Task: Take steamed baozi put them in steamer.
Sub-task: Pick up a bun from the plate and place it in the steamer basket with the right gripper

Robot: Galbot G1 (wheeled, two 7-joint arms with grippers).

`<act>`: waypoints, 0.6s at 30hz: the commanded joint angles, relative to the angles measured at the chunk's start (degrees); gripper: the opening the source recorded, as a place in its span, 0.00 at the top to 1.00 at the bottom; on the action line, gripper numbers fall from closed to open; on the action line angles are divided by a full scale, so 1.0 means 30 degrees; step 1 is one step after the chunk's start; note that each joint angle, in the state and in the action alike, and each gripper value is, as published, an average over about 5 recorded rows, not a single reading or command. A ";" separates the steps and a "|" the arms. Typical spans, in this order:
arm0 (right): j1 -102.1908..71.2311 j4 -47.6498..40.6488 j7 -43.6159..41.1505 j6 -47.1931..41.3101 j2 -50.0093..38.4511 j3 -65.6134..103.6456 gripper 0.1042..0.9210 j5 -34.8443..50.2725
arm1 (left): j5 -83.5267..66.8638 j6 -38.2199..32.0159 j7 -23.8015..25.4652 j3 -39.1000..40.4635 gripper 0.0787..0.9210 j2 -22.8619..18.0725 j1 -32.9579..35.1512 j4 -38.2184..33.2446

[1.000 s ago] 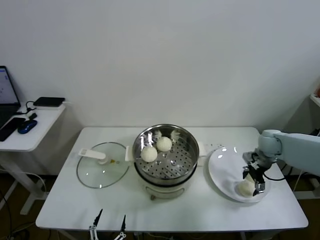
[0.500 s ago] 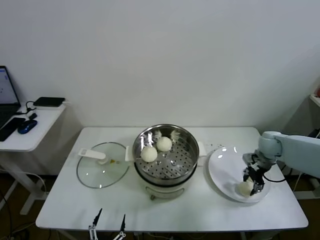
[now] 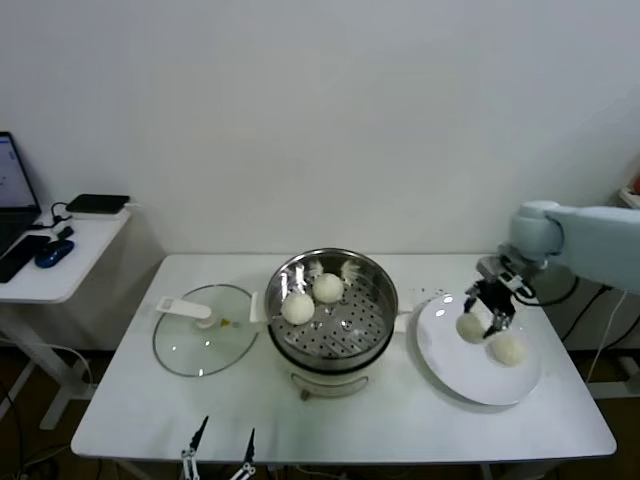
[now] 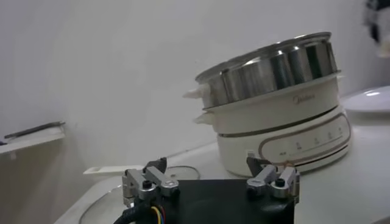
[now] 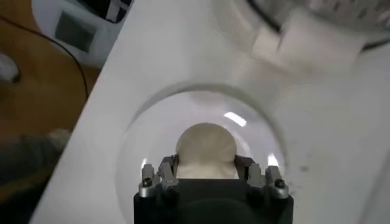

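Four steamed baozi show on my head view: two sit side by side on the perforated tray of the steamer [image 3: 331, 308] at mid-table, toward its rear-left part, one [image 3: 298, 308] and the other [image 3: 328, 288] touching or nearly so. A third [image 3: 508, 348] lies on the white plate [image 3: 450, 362] near the table's right edge. The fourth [image 3: 471, 327] I have clamped in my right pincer [image 3: 486, 318], lifted above the plate, between the steamer and the plate's far side. The buns are round, so I can read no long axis or heading on any of them.

On the right wrist view the held bun [image 5: 206, 149] bulges out between the two fingers [image 5: 166, 172], which press its sides; its lower half is hidden behind the pincer body, and the plate [image 5: 146, 131] lies beneath it.

My left pincer [image 3: 216, 445] waits low at the table's front edge, left of centre, fingers spread with nothing between them. Its wrist view shows the steamer [image 4: 274, 91] from the side, so the buns inside are hidden by the steel wall.

A glass lid [image 3: 205, 329] with a white handle lies flat on the table [image 3: 340, 420], left of the steamer.
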 commanded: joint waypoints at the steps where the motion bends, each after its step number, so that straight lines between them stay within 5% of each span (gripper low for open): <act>1: 0.5572 0.4969 0.2199 0.4098 0.2603 -0.0030 0.36 -0.2393 | -0.0253 0.0111 0.0027 0.0241 0.12 0.0046 0.0013 -0.0058; 18: -0.0616 0.3923 0.3026 0.4054 0.7980 0.4252 0.36 -0.4936 | -0.0163 -0.0074 -0.0009 0.0076 0.12 0.0050 0.0129 0.0046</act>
